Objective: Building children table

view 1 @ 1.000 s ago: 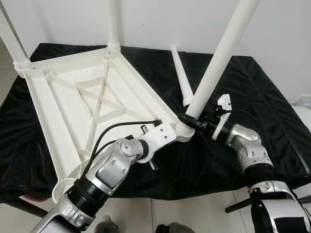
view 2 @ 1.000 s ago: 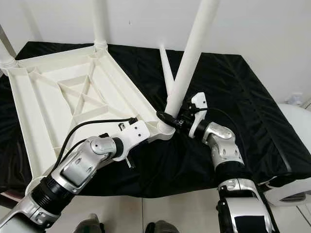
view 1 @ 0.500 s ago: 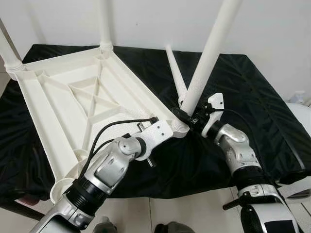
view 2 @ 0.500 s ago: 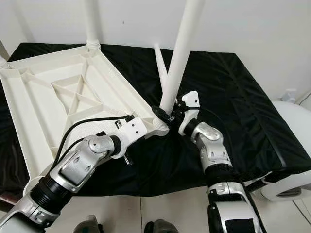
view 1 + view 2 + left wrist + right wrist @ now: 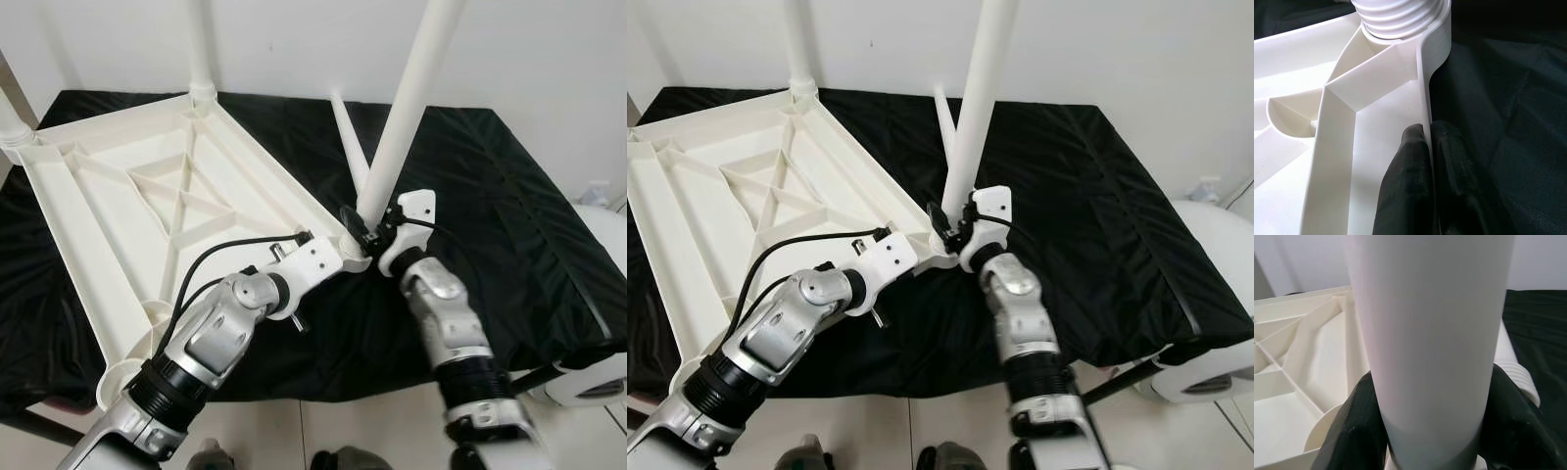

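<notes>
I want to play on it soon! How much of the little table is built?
Two white plastic legs stand in the upside-down white tabletop. The right gripper holds a third leg at its corner socket; the left gripper pinches the rim. A fourth leg lies on the black cloth.

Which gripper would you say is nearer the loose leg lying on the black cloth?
Right. The right gripper clasps the upright leg beside the loose leg; the left gripper pinches the tabletop rim, farther away.
</notes>
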